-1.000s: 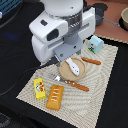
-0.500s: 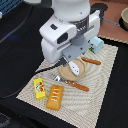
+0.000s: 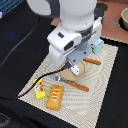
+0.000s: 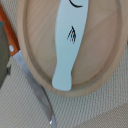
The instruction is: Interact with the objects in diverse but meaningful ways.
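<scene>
The white Franka arm (image 3: 75, 35) stood low over the middle of the beige woven placemat (image 3: 100, 80), its body covering the upper part of the tan round wooden plate (image 3: 67, 73). The gripper itself was hidden beneath the arm in the exterior view and showed only a finger at the left edge of the wrist view, so whether it was open or closed could not be told.

The wrist view showed the white elongated paddle-like piece (image 4: 70, 42) lying flat on the plate (image 4: 35, 75), within its rim, with small black markings on its upper face. A metal knife blade (image 4: 37, 95) lay on the mat just beside the plate rim, its orange handle (image 4: 6, 27) running off along the plate's edge.

In the exterior view, taking the plate as the clock centre, the orange bread-like block (image 3: 55, 96) lay on the mat at about 7 o'clock, well apart from the plate. The yellow printed rectangular block (image 3: 40, 88) lay at about 8 o'clock, near the mat's edge and just beside the bread block. An orange-handled knife (image 3: 76, 85) lay at about 5 o'clock, close to the plate. A second orange-handled utensil (image 3: 92, 61) lay at about 2 o'clock. The pale blue house-shaped carton (image 3: 98, 46) stood at about 1 o'clock, partly hidden behind the arm.
</scene>
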Motion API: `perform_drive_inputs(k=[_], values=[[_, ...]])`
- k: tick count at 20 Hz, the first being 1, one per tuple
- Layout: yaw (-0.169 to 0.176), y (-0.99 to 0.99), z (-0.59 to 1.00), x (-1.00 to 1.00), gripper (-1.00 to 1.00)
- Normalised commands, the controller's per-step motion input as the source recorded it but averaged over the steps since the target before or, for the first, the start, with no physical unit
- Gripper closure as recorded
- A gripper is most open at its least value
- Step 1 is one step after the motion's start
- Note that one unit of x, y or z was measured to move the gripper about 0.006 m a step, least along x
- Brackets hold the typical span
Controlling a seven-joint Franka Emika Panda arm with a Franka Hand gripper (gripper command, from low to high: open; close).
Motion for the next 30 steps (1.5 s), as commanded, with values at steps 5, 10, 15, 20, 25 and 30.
perform_drive_inputs(k=[5,10,15,20,25,30], values=[[-0.022,0.11,-0.25,0.25,-1.00],[-0.020,0.09,-0.23,0.23,1.00],[-0.016,0.09,-0.21,0.24,1.00],[-0.012,0.13,-0.17,0.28,1.00],[-0.009,0.14,-0.14,0.31,1.00],[-0.006,0.18,0.04,0.33,1.00]])
